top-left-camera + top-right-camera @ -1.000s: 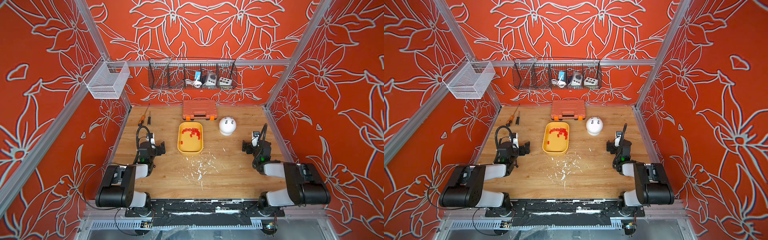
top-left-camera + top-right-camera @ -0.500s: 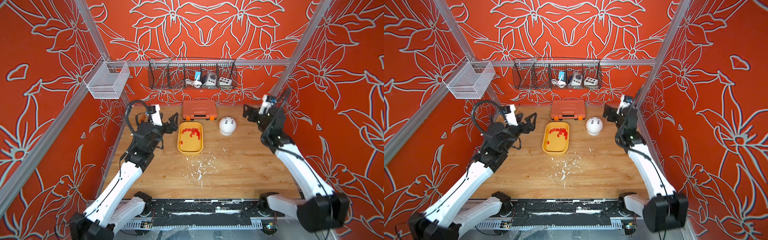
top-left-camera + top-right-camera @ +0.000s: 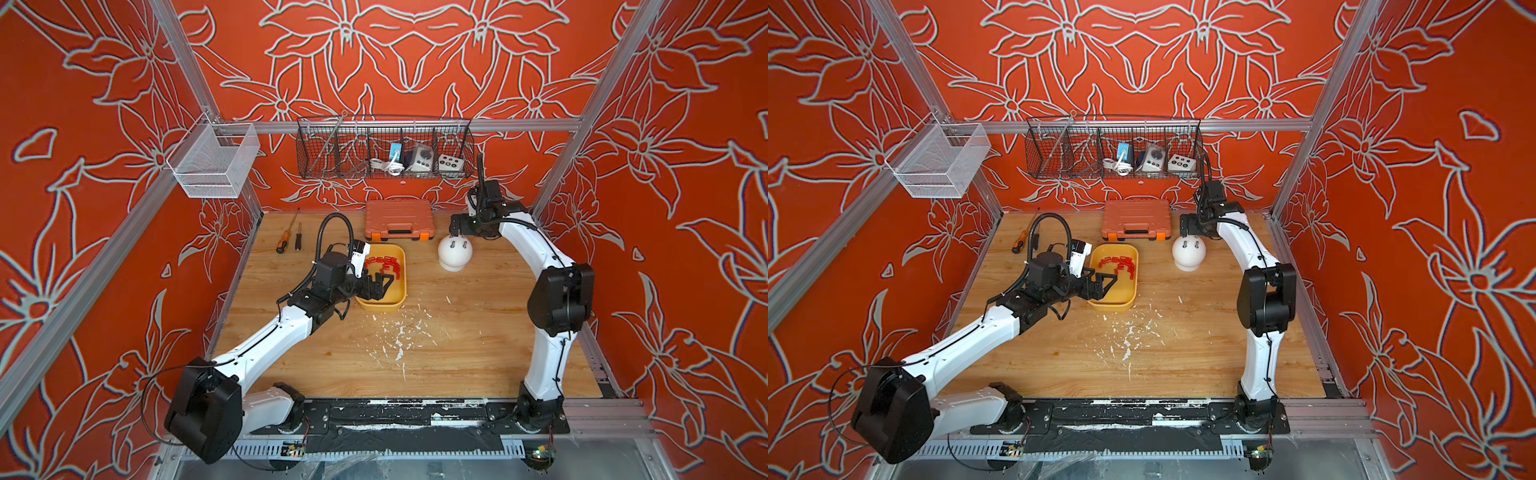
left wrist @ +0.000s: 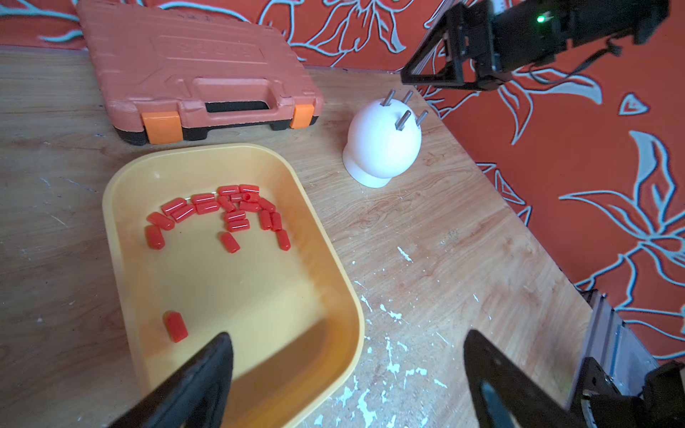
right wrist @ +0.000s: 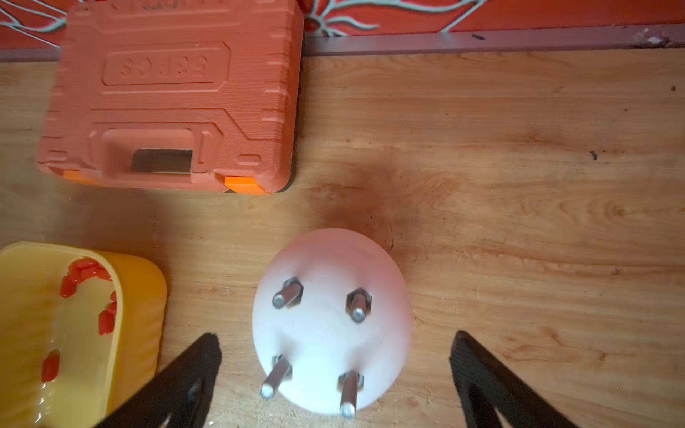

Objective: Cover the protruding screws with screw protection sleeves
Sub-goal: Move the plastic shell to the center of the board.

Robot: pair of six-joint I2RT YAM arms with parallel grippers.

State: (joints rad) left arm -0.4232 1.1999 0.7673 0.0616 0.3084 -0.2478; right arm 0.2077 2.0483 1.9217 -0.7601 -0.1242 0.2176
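Lying in a shallow yellow plastic tray [image 4: 241, 289] are tiny red plastic tube sleeves [image 4: 237, 225]; four bare grey metal studs [image 5: 285, 296] are carried by a white dome [image 5: 326, 344] nearby. Both jaws are spread, empty.

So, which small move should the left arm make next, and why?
Probably lower the open left gripper onto the lone sleeve in the yellow tray. All four protruding screws are bare, the gripper holds nothing, and this sleeve lies apart from the other sleeves, nearest the fingers, so it looks easiest to pinch.
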